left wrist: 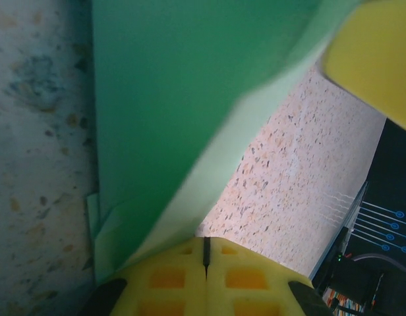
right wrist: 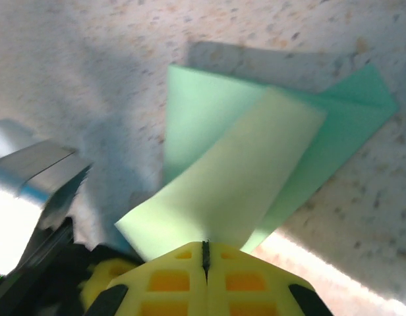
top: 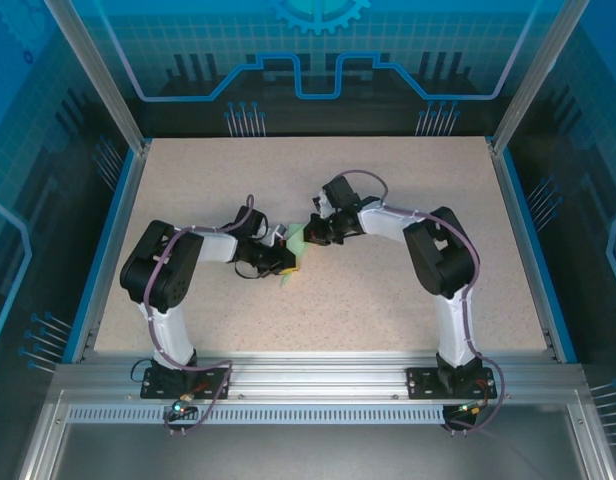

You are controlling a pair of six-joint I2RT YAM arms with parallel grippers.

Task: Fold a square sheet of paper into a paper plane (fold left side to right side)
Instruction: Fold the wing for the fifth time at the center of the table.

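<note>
Near the middle of the frame from above, the square sheet of paper (top: 297, 247) sits on the speckled worktop (top: 388, 300) between the two arms, pale mint and already creased into overlapping flaps. The left claw (top: 284, 262) is pressed closed on its lower edge, with one flap standing up. The right claw (top: 310, 231) pinches a lighter folded strip (right wrist: 229, 191). From above the paper is small, so its exact outline is hard to judge.

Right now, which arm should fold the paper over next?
Probably the right gripper: a paper flap is pinched in its fingers, already swinging over. The left gripper looks shut, pinning the edge.
</note>
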